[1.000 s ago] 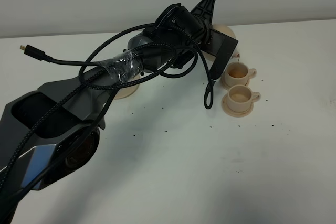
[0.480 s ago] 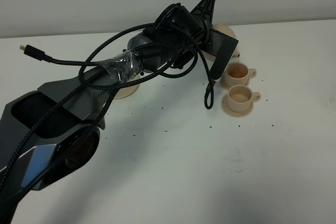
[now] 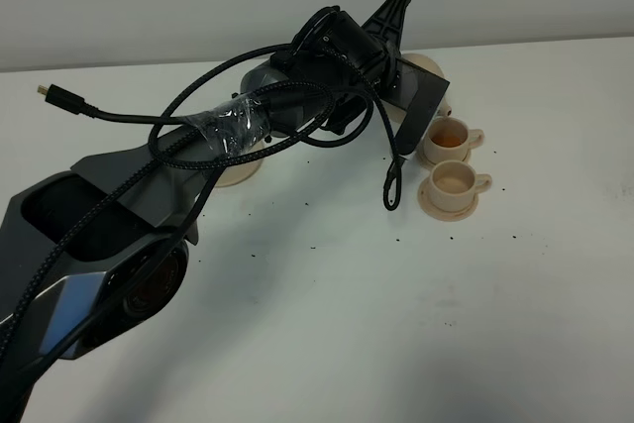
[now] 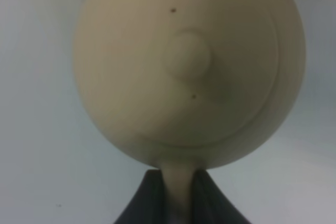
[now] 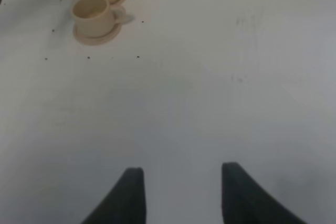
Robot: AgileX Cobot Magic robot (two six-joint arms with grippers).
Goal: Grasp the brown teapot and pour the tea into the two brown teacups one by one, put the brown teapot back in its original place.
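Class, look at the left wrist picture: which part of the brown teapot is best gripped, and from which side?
On the brown teapot, the loop handle, from the handle side: the left hand is shut on that thin strip, whereas the round body looks too wide.

my left arm (image 3: 327, 76) covers most of brown teapot (image 3: 424, 55); far teacup (image 3: 449, 134) holds amber tea, near teacup (image 3: 454, 183) just beside it.
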